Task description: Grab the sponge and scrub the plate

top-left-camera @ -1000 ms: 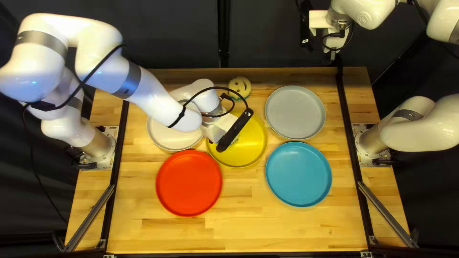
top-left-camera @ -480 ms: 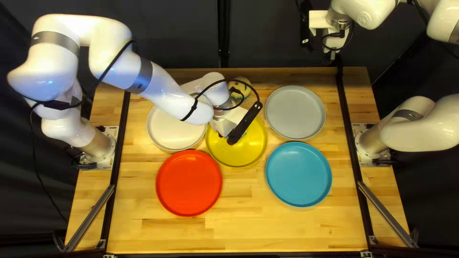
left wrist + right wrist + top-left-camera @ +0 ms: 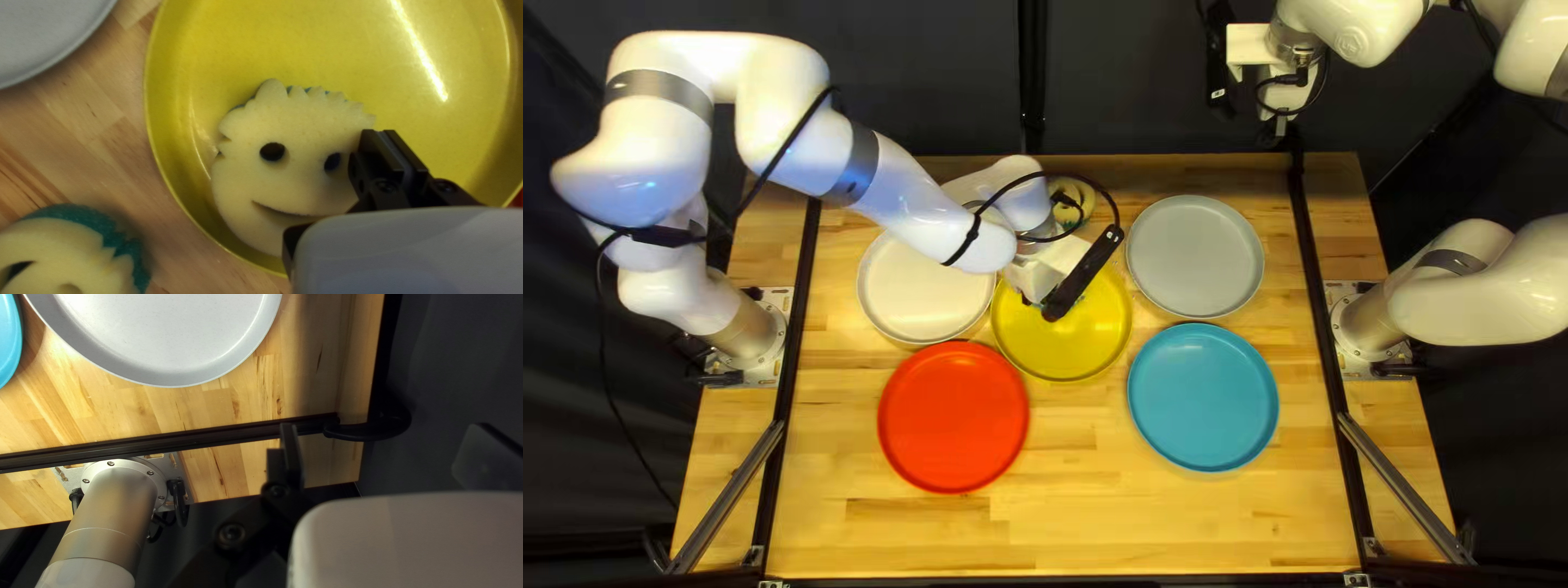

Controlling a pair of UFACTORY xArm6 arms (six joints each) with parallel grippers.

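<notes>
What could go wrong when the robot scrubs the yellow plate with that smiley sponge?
My left gripper pinches the smiley sponge by just one side, so it might fold or slip out while scrubbing.

The yellow plate has the white plate and red plate right beside it. A hard push could slide it into them.

The other sponge is close by too, so it might get bumped.

Around the middle of my table (image 3: 1176, 523) in the top left view, I see a second sponge (image 3: 65, 245) at twelve, grey plate (image 3: 1195, 257) one-thirty, blue plate (image 3: 1203, 397) three-thirty, red plate (image 3: 953, 417) eight, white plate (image 3: 920, 294) ten.
</notes>
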